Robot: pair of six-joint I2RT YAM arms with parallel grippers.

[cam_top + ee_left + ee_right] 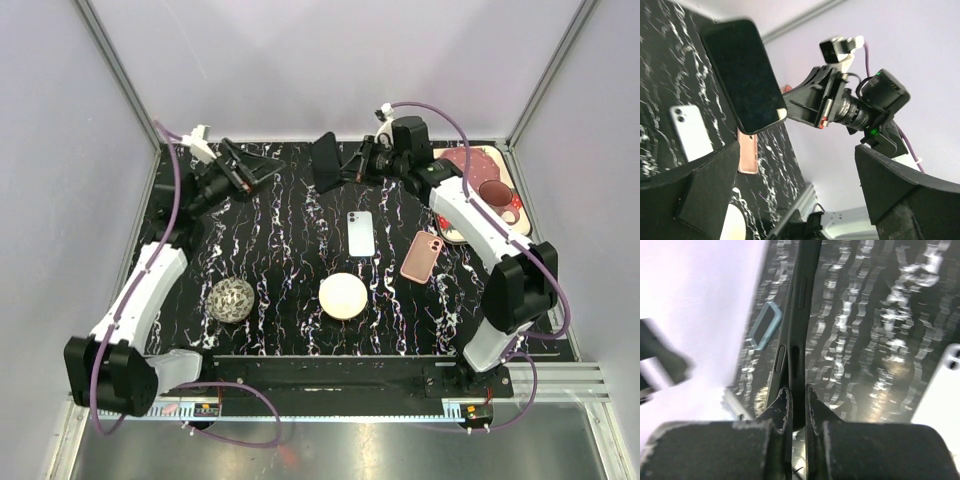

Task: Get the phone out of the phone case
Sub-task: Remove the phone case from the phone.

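1. Right gripper point(796, 401): clamped on one edge of the dark phone point(742, 75), held upright over the table's point(280, 260) far side.
2. Left gripper point(268, 172): wide, empty, facing the phone.
3. Step, I judge: separation. I cannot tell whether a case is still on.
4. Next: left must pinch a rim while right holds firm.

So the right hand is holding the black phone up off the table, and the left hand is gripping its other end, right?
Not quite. The left hand is open and clear of the black phone. Only the right hand holds it up off the table. The top view shows the gap between the left hand and the phone.
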